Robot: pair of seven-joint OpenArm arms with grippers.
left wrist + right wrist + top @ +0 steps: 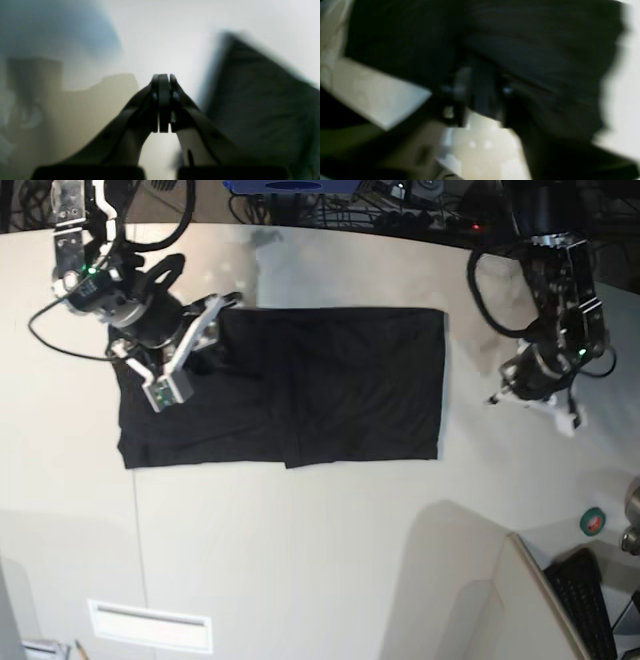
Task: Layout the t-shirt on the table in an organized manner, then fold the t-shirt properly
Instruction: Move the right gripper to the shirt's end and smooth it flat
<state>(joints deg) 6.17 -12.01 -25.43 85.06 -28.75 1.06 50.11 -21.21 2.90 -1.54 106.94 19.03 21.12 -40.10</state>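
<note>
Overhead, base view: the black t-shirt lies spread flat as a wide rectangle on the off-white worktop, its printed side not showing.
Right end effector: over the shirt's left end in the base view, fingers apart, nothing seen held between them.
Left end effector: off the shirt's other end, above bare worktop, well apart from the cloth.
Left wrist view only: the left end effector has its dark fingers pressed together with nothing between them; a blurred dark edge of the t-shirt sits beside it.
Right wrist view only: heavily blurred; black t-shirt fills most of the picture just under the right end effector.
Texture: matte, soft cloth with faint creases and a centre fold line; smooth matte worktop with a thin seam.
Side item: a small green roll of tape near the worktop's edge.
</note>
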